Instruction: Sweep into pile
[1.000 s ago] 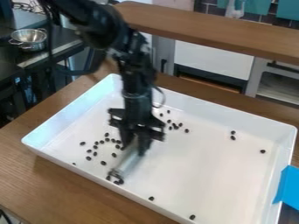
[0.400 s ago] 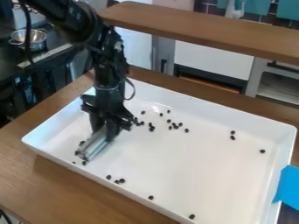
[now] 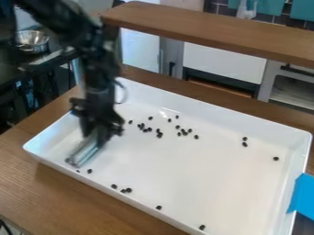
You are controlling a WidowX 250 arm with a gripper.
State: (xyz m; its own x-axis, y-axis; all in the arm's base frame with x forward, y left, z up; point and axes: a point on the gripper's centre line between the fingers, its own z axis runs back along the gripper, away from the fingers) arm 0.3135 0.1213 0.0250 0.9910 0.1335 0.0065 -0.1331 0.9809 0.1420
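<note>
We find the scene brightly lit, with the white tray (image 3: 184, 174) evenly illuminated, a small patch of glare by its far wall, and a soft shadow on the wooden table (image 3: 36, 206) along its near left side. We record a dimmer background at upper left, glints on the metal bowl (image 3: 32, 42), and blur along the arm (image 3: 99, 71) and the metal tool (image 3: 84, 152).

A metal colander (image 3: 33, 40) and wall tiles (image 3: 226, 10) suggest a kitchen.
</note>
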